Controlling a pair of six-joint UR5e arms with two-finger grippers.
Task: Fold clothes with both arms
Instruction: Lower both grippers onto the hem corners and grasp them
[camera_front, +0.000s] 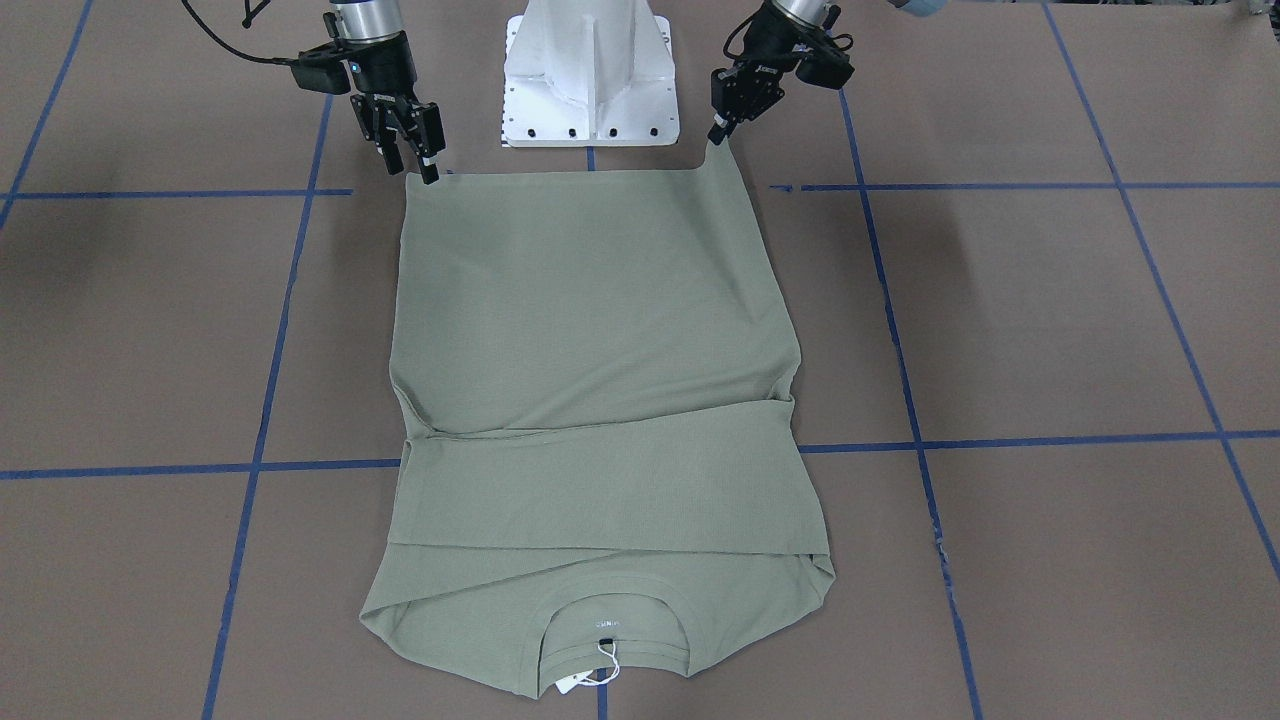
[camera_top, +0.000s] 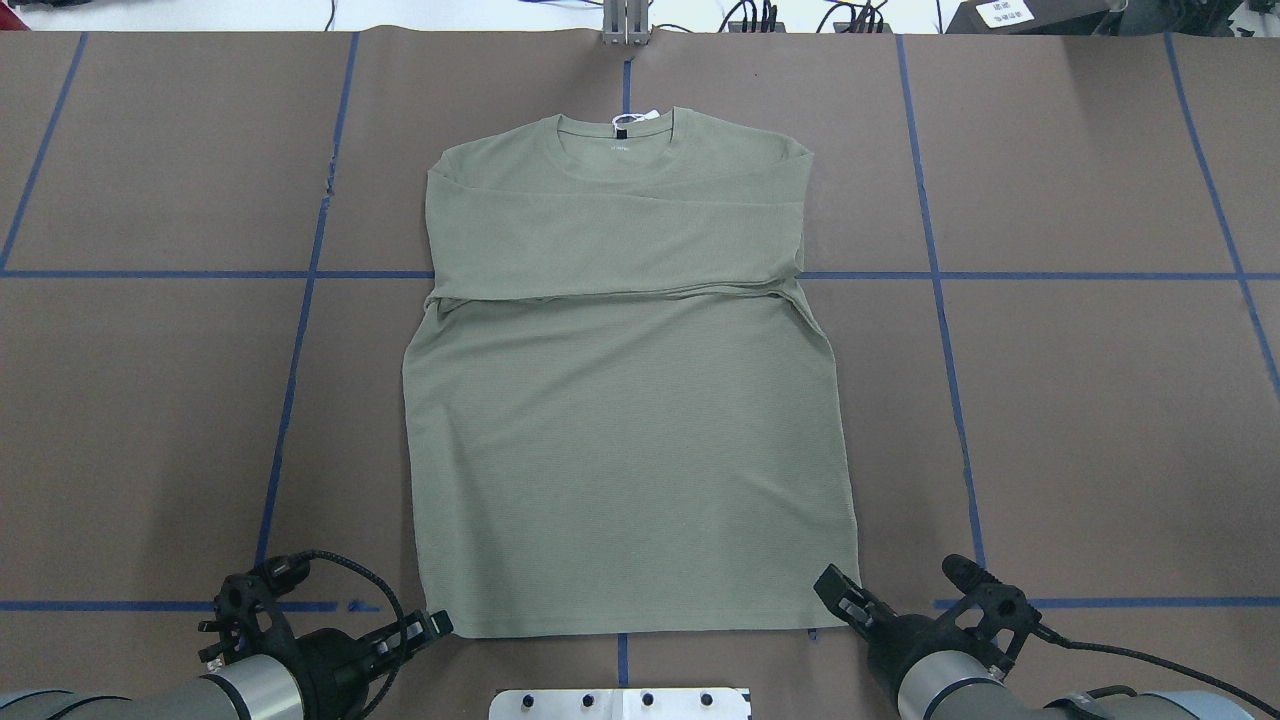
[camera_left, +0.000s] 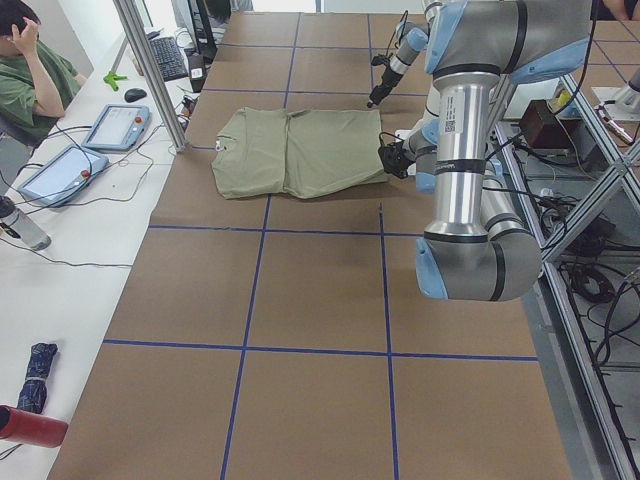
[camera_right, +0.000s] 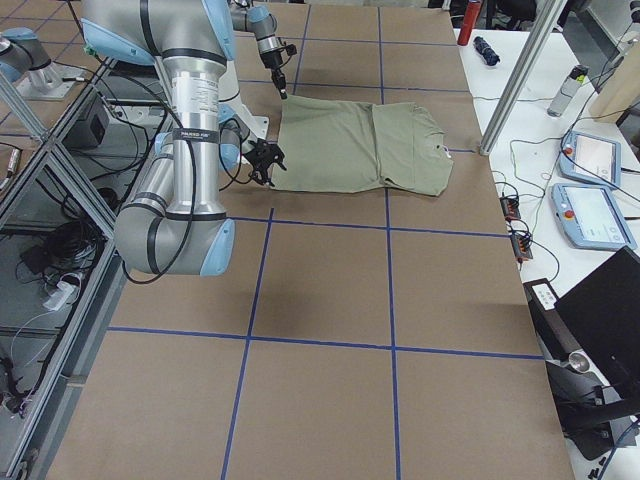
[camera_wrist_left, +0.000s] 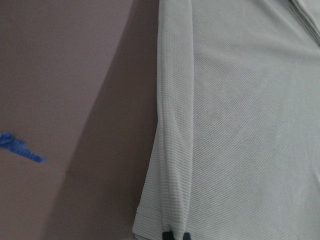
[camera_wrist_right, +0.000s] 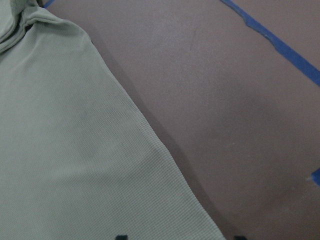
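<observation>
The sage-green shirt (camera_front: 590, 320) lies flat on the brown table, neck and white hang tag (camera_front: 575, 683) away from the robot, sleeves folded across the chest (camera_top: 615, 240). My left gripper (camera_front: 716, 138) is shut on one hem corner, pulled up into a small peak; in the left wrist view the fingertips (camera_wrist_left: 175, 235) pinch the hem edge. My right gripper (camera_front: 412, 165) hovers open at the other hem corner. In the right wrist view that corner of the shirt (camera_wrist_right: 65, 150) lies between its widely spread fingertips. Overhead, the left gripper (camera_top: 440, 625) and the right gripper (camera_top: 838, 592) flank the hem.
The white pedestal base (camera_front: 590, 80) stands just behind the hem between both arms. Blue tape lines (camera_front: 1000, 440) grid the table. A side bench holds tablets (camera_left: 115, 125) and a red bottle (camera_left: 30, 428); a seated person (camera_left: 30, 70) is beside it.
</observation>
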